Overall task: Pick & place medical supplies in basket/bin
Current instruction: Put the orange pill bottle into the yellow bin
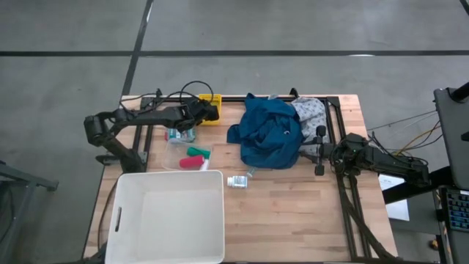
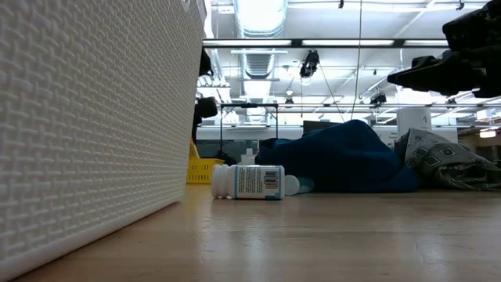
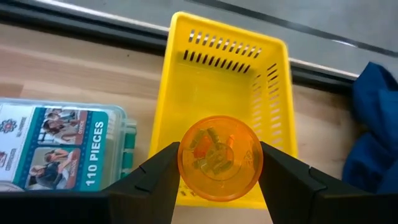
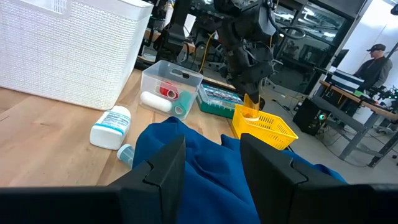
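left gripper [image 3: 217, 186] clamped on orange pill bottle [image 3: 219, 158], hovering over yellow basket [image 1: 210, 108] at table's 11 o'clock. white tub [image 1: 170, 217] sits at 7 o'clock. risk: bottle lands in the wrong bin. right gripper [image 4: 211, 168] part-open, empty, over blue garment [image 1: 270, 132].

White tub [image 2: 94, 117] cut off by low view's edge.

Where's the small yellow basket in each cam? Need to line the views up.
High view: yellow basket at the table's far edge, left gripper at it.
Low view: a yellow corner beside the white tub, far back.
Left wrist view: fills the middle, behind the gripped orange bottle.
Right wrist view: past the blue garment, basket under the left arm.
Shared landmark: the blue garment.
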Robot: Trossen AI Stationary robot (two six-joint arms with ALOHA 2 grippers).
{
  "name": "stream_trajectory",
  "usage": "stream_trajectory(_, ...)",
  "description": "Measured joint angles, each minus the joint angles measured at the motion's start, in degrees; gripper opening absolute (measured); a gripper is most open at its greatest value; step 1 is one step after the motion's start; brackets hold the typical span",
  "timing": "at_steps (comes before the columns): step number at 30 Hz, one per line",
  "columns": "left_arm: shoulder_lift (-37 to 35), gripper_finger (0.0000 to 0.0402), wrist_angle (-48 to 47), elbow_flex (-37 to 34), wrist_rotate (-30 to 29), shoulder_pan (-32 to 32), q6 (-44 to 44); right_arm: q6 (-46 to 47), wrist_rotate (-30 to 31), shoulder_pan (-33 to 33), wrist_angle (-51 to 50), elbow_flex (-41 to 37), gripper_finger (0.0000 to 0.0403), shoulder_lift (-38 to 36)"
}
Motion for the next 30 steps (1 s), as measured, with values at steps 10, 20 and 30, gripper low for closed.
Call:
stream_trajectory(10, 0.0, 0.0198, 5.2, -4.0, 1.1, 0.2, -0.2, 0.0, 0.0, 0.0, 0.0, 0.0, 0.0148, 0.0)
stream_trajectory(20, 0.0, 0.0197, 5.0, -4.0, 2.7, 0.9, 0.0, 0.0, 0.0, 0.0, 0.0, 0.0, 0.0148, 0.0)
stream_trajectory(30, 0.0, 0.02, 5.7, -5.9, 4.1, 0.9, -0.6, 0.0, 0.0, 0.0, 0.0, 0.0, 0.0148, 0.0)
